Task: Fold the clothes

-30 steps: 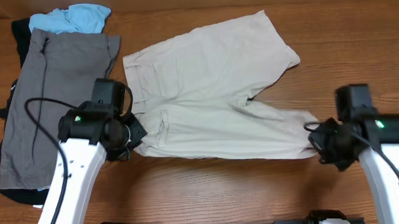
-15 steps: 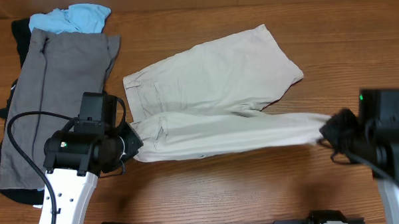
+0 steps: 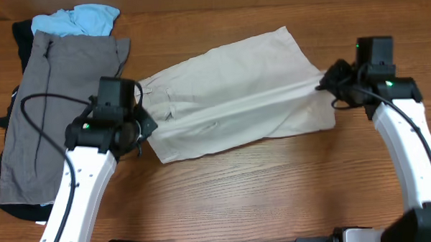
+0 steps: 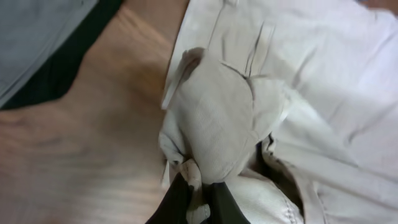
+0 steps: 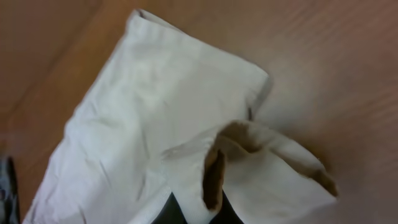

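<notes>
At left gripper (image 3: 142,128): closed tight on a bunched wad of the cream shorts (image 3: 229,99), grabbed at the near waistband corner. In left wrist view, dark fingertips (image 4: 171,202) pinching a puckered fold, pocket seam just above it, waistband edge standing up beside bare wood.

At right gripper (image 3: 323,84): closed as well, pinching the hem of one leg. In right wrist view, leg opening gaping beside the grip, darker inside showing, other leg lying flat under and beyond it.

Between the two grips: fabric pulled into a taut ridge running straight across the garment, raised above the layer below.

Long axis of shorts: left to right across the table (image 3: 276,198), tilting slightly away from the robot toward the right. Waistband end pointing left, leg hems pointing right. Held leg drawn over the far leg, near edge sagging in a loose curve toward the robot. Lying mid-table, between both arms.

Just left of waistband: grey shorts (image 3: 57,105), spread flat, long axis running near to far, close to the left gripper. Cannot tell whether touching the cream fabric. Under them, a black garment (image 3: 22,41) poking out at the far and left edges. At far end of that pile: crumpled light-blue garment (image 3: 79,19), touching the grey shorts.
</notes>
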`<action>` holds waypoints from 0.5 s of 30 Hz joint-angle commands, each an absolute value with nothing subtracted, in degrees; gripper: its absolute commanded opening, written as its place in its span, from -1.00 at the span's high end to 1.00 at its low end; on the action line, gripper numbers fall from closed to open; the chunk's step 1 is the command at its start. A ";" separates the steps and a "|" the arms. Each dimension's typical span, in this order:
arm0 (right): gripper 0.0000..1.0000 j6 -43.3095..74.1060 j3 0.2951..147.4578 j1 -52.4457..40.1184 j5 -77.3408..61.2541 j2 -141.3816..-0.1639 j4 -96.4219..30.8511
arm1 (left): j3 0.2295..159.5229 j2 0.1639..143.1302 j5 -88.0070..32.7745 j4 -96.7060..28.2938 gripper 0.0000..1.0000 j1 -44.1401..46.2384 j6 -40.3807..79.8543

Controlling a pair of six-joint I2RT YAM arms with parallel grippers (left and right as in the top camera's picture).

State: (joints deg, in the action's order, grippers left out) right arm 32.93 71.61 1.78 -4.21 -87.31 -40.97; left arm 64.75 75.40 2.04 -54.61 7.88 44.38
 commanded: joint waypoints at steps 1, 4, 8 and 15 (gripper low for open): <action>0.92 30.17 73.06 2.57 -1.23 -89.91 -34.65 | 64.71 78.43 11.18 -48.34 0.92 7.14 44.58; 0.92 30.15 73.06 2.57 -1.83 -91.33 -28.84 | 64.71 78.81 12.53 -42.37 0.92 7.14 44.56; 0.92 30.15 73.06 2.57 -1.91 -92.55 -23.35 | 64.71 78.83 16.16 -37.45 0.92 7.11 44.56; 0.92 30.15 73.06 0.67 -2.63 -98.28 -13.23 | 64.71 79.90 21.26 -31.31 0.89 7.14 44.56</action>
